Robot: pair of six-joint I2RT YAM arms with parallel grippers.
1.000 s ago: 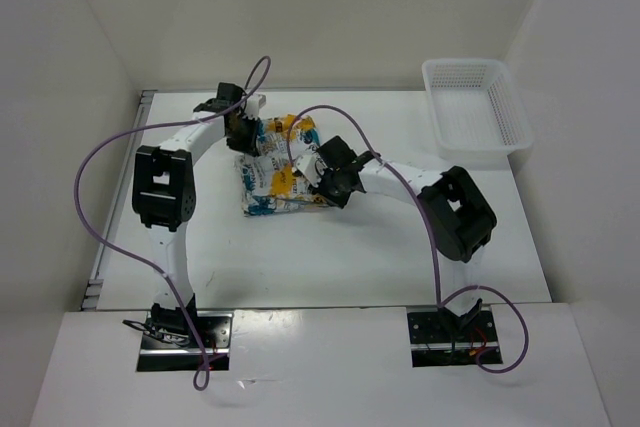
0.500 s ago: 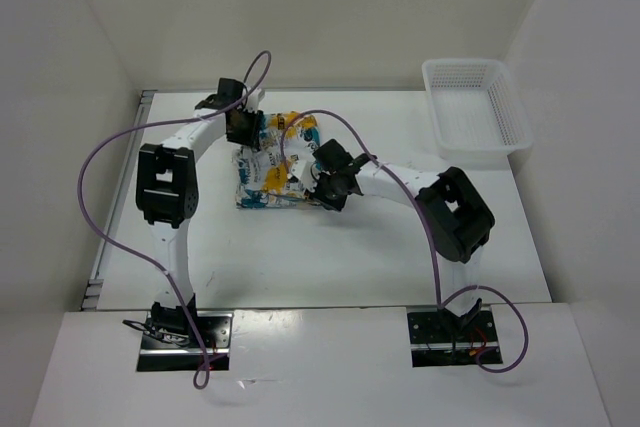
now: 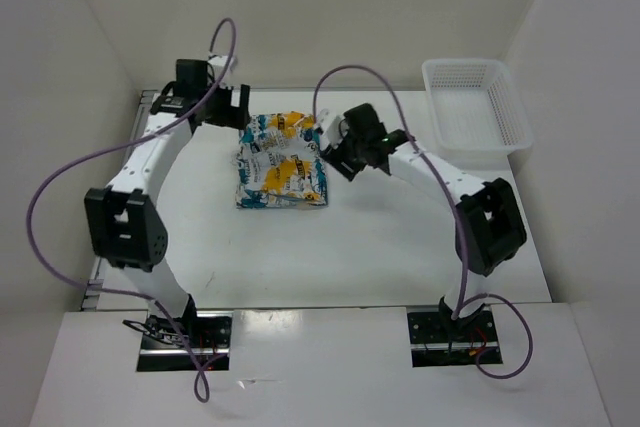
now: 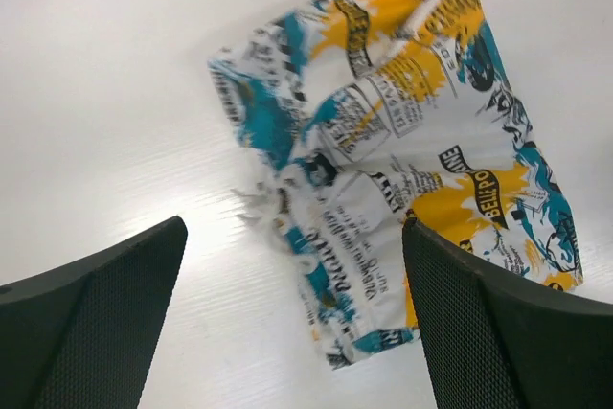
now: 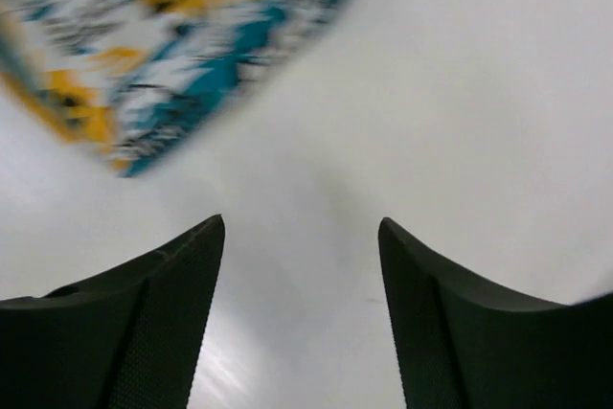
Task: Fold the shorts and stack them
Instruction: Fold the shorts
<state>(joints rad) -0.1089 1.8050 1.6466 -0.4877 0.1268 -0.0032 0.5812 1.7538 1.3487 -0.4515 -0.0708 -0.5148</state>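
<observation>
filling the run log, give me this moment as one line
shorts: folded, flat on table | left gripper: open, off shorts, holding nothing | right gripper: open, off shorts, holding nothing

- The shorts (image 3: 280,162) are white, printed all over with teal splashes, orange-yellow patches and black lettering and scribbles.
- In my right wrist view the same print shows blurred: teal, yellow and black on white.
- The table (image 3: 400,247) under them is plain white with a soft sheen.
- The basket (image 3: 515,117) is white plastic, patterned with a fine mesh of holes.
- My left arm (image 3: 150,152) and right arm (image 3: 435,172) are white with black joint housings.
- The cables (image 3: 350,69) looping off both arms are purple.
- My left gripper (image 4: 295,237) and right gripper (image 5: 299,227) have black fingers (image 4: 96,323) with a fine dotted grain.
- The walls (image 3: 330,7) around me are plain white.
</observation>
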